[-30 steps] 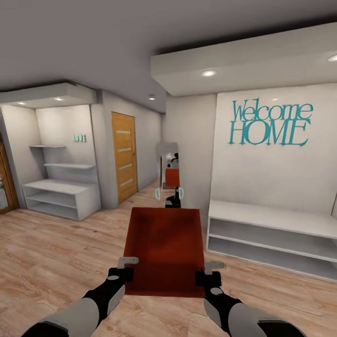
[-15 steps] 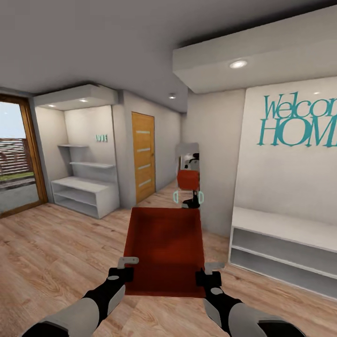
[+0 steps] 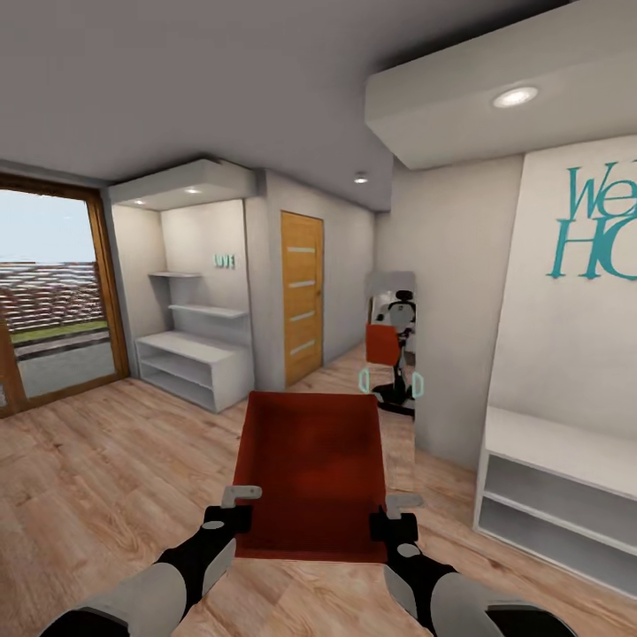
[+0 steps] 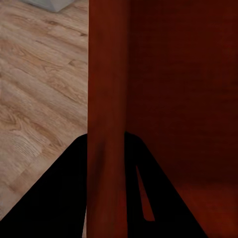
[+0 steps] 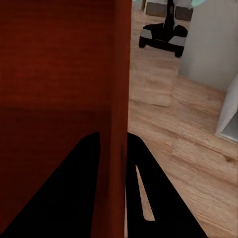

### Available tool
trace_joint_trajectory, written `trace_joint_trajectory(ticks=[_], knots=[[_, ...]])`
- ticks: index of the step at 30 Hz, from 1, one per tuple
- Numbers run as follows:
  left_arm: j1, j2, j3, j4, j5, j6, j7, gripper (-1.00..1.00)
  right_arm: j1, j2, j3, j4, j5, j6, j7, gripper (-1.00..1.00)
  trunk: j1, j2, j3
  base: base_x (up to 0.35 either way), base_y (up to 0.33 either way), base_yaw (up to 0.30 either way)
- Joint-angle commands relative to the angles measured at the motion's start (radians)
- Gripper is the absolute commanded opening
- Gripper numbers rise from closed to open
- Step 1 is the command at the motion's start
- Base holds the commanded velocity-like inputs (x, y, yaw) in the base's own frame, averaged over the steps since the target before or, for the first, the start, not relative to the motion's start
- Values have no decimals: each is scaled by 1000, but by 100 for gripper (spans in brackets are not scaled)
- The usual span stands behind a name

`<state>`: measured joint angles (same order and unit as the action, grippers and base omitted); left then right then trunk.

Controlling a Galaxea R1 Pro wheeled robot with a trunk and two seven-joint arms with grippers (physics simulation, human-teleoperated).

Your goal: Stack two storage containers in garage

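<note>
Head view: red-orange storage container [image 3: 310,473] carried above wood-plank floor [image 3: 106,478], left end effector [image 3: 237,506] clenched on its left wall, right end effector [image 3: 395,513] clenched on its right wall, orange-brown door [image 3: 302,296] ahead.

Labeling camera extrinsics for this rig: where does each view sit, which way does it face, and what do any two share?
Head view: on the head, looking forward and down a wood-floored hallway; both forearms, left gripper and right gripper show, holding the storage container.
Left wrist view: on the left arm, looking along its fingers, which straddle the container's wall.
Right wrist view: on the right arm, fingers straddling the opposite wall; mirror beyond.
Shared: all three show the container; head and right wrist show the mirror.
</note>
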<state>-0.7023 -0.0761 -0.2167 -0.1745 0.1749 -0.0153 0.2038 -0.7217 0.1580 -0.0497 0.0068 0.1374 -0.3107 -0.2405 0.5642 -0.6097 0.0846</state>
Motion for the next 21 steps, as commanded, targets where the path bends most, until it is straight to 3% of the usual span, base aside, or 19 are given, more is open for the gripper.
trace_joint_trajectory(ticks=[1, 21], knots=[[0, 4, 19, 4, 14, -2, 25, -100, -1, -5, -18, -2, 5, -27, -19, -100, 1, 0, 0, 322, 0, 19], [0, 4, 19, 4, 14, -2, 25, -100, -1, -3, -18, -2, 5, -27, -19, -100, 1, 0, 0, 322, 0, 2]])
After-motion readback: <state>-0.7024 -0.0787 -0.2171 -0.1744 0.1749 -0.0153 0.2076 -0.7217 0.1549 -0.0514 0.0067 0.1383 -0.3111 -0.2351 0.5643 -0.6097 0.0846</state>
